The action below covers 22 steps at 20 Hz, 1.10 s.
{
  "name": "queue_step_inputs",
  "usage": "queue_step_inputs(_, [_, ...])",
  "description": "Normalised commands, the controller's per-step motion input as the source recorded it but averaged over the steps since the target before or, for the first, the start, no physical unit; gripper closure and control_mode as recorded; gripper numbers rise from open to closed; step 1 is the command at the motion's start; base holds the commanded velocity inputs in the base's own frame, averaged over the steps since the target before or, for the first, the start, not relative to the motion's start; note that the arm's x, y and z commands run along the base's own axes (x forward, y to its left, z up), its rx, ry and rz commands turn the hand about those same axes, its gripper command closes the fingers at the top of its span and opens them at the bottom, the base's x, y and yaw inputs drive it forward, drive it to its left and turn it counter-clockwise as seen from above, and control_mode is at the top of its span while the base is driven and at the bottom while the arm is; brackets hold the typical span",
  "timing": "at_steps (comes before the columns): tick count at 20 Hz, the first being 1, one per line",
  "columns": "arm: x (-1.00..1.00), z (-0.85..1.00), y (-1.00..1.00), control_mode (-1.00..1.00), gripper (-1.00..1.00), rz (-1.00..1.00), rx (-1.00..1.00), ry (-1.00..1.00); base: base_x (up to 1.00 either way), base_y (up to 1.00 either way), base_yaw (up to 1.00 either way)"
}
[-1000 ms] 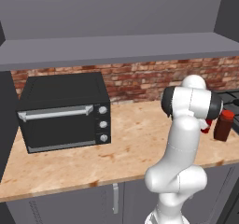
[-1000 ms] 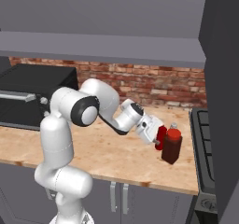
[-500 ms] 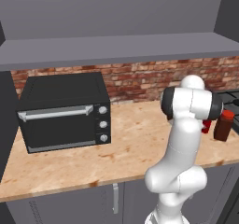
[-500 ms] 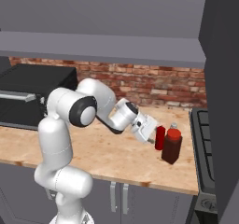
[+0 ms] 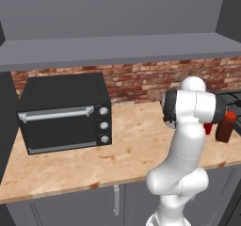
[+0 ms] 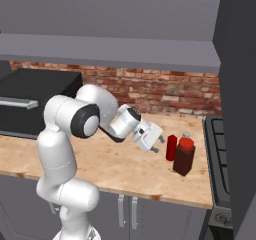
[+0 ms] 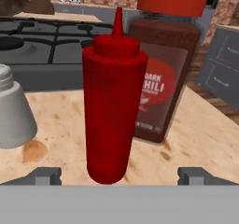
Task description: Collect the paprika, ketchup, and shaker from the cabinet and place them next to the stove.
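The ketchup (image 7: 114, 111), a slim red squeeze bottle, stands upright on the counter right in front of my gripper (image 7: 120, 175). The gripper is open, its fingertips (image 7: 45, 175) wide on both sides and touching nothing. Behind the ketchup stands the paprika (image 7: 165, 78), a dark jar with a red cap. The pale shaker (image 7: 11, 111) is at the left. From the right base view my gripper (image 6: 159, 145) hangs just left of the ketchup (image 6: 171, 147). The paprika (image 6: 184, 156) and the shaker's cap (image 6: 186, 135) are beside it, next to the stove (image 6: 216, 149). The cabinet (image 6: 125, 51) shelf runs above.
A black toaster oven (image 5: 66, 112) sits on the counter's left part, against the brick wall. The stove (image 5: 231, 98) with its grates borders the counter on the right. A dark tall panel (image 6: 240, 84) rises at the far right. Bare wood counter (image 5: 132, 145) lies between oven and bottles.
My gripper has let go of the ketchup and drawn back to the left, its jaws spreading a little wider. The ketchup stays standing beside the paprika.
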Motion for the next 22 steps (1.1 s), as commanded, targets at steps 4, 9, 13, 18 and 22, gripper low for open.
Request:
queue_step_inputs(4, [-0.63, 0.02, 0.13, -1.0, -1.0, 0.0, -0.01, -0.1, 0.0, 0.0, 0.0])
queue_step_inputs(9, [-0.83, 0.21, 0.09, -1.0, -1.0, 0.0, -0.02, -0.13, 0.0, 0.0, 0.0])
queue_step_inputs(13, [-0.81, 0.39, 0.33, -1.0, -1.0, 0.0, -0.06, -0.17, 0.0, 0.0, 0.0])
queue_step_inputs(18, [-0.85, 0.44, 0.43, -1.0, -1.0, 0.01, -0.07, -0.19, 0.0, 0.0, 0.0])
queue_step_inputs(22, [-0.93, 0.46, 0.4, -1.0, -1.0, 0.01, -0.08, -0.17, 0.0, 0.0, 0.0])
